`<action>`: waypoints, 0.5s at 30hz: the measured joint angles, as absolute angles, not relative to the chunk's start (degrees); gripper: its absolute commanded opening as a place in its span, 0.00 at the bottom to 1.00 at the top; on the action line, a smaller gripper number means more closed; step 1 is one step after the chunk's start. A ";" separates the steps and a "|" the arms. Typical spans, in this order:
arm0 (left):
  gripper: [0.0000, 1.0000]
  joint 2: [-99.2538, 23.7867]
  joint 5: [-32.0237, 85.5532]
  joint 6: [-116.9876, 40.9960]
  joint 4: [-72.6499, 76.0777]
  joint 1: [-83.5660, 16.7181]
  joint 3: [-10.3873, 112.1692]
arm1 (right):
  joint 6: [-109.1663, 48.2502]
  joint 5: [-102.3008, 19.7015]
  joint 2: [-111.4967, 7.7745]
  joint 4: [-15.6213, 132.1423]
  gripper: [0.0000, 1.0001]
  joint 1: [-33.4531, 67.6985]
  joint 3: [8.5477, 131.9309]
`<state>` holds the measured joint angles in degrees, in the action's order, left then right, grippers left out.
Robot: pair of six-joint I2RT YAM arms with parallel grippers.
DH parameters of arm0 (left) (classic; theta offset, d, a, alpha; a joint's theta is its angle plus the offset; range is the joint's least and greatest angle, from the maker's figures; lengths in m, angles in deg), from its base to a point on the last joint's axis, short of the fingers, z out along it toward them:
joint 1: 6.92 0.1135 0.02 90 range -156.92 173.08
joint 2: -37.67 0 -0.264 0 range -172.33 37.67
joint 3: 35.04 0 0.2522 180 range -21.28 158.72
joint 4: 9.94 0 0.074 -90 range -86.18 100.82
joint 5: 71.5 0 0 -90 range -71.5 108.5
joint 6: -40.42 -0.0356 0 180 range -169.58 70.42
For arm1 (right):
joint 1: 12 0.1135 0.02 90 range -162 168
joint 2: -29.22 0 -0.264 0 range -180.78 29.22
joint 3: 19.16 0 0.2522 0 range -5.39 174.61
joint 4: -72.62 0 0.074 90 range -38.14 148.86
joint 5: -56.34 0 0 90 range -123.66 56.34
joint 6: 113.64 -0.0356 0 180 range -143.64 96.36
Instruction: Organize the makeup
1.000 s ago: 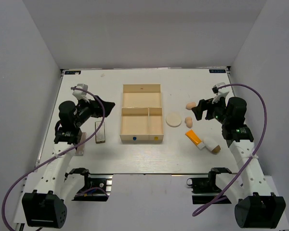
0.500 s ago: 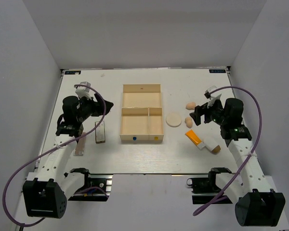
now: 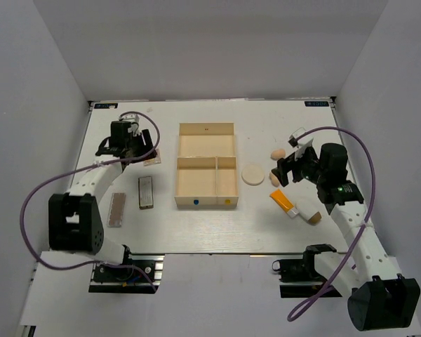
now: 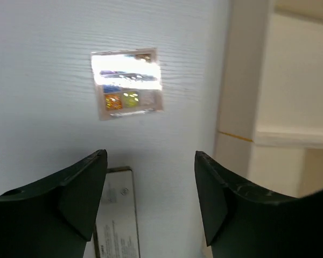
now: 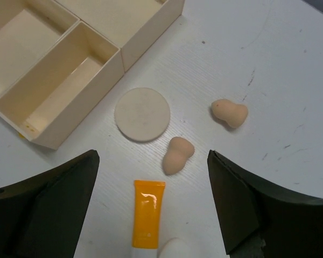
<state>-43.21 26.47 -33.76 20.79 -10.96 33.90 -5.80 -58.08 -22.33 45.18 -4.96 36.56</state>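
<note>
Nearest on the right of the bench (image 3: 210, 228), the bottle (image 3: 307, 211) lies on its side, brown cap toward the near right, just beside the tube (image 3: 283, 201). The right wrist view catches only the bottle's white end at its bottom edge. On the left lie a pale palette (image 3: 116, 209) and a darker palette (image 3: 146, 192), side by side but apart. The left wrist view shows just one end of the darker one.

The right tool (image 5: 153, 156) hangs above the tube and the near sponge (image 5: 177, 155), jaws spread wide, gripping nothing. From above, that tool hides part of this sponge. Its own camera shows it whole, with the far sponge (image 5: 229, 113) and the pad (image 5: 142, 114) apart from each other and the pad near the tray (image 5: 70, 64).

The left tool (image 4: 151, 156) is likewise wide open and bare, over the bench left of the tray. Ahead of it lies the set (image 4: 128, 83), glinting, with coloured pans. The top view gives only a pale patch there. All the makeup lies outside the tray.
</note>
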 measured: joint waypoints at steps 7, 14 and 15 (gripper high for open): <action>0.91 -62.03 12.50 -36.08 29.10 -14.15 49.53 | -5.86 -54.48 -22.79 45.08 0.89 -1.72 38.05; 0.97 -72.41 6.52 -37.00 33.18 -15.77 58.64 | -7.20 -52.55 -22.79 45.05 0.89 0.20 38.24; 0.97 -73.22 6.19 -37.11 33.86 -15.79 59.45 | -7.37 -52.16 -22.77 45.08 0.89 0.33 38.24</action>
